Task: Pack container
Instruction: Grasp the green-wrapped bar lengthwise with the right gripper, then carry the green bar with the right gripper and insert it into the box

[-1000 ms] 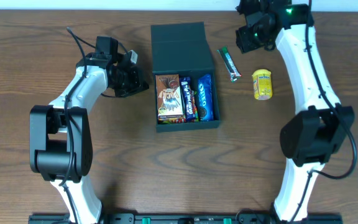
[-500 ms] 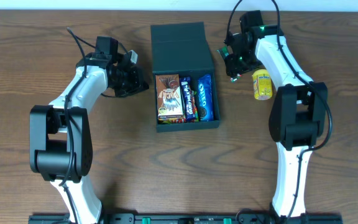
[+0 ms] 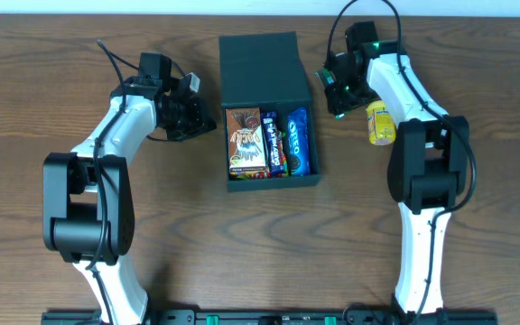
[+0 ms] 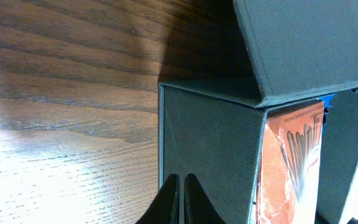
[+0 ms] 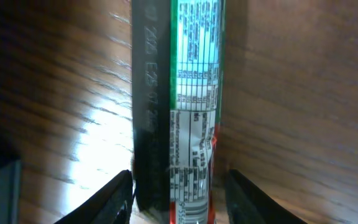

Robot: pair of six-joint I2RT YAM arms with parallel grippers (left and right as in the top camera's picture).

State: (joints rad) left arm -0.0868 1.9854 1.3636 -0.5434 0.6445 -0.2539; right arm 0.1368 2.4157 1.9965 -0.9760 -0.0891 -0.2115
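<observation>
The right gripper [image 3: 337, 90] sits in the upper right of the overhead view with its jaws spread, and a snack bar [image 3: 335, 93] lies on the wood beneath it. In the right wrist view the right gripper [image 5: 179, 180] straddles that bar [image 5: 179, 118]. One dark fingertip stands just beside each long edge, and the green, white and red wrapper with its printed label runs up the middle of the frame between them. I cannot tell whether the fingers [image 5: 114, 199] press on the wrapper. Just to the right of the gripper in the overhead view lies a yellow packet [image 3: 380, 122] on the brown wooden surface [image 3: 179, 226]. The left gripper [image 3: 208, 122] is left of centre, its jaws pressed together and holding nothing, its tips pointing at the left wall of the container [image 3: 271, 181]. The left wrist view shows the left gripper [image 4: 179, 196] at the bottom edge, close against the dark cloth-like side wall of the container [image 4: 210, 149]. The container stands in the upper middle of the surface with its lid [image 3: 260, 68] folded open toward the top of the frame. Inside, side by side, lie an orange packet [image 3: 244, 140], a purple packet [image 3: 273, 143] and a blue biscuit packet [image 3: 298, 140].
</observation>
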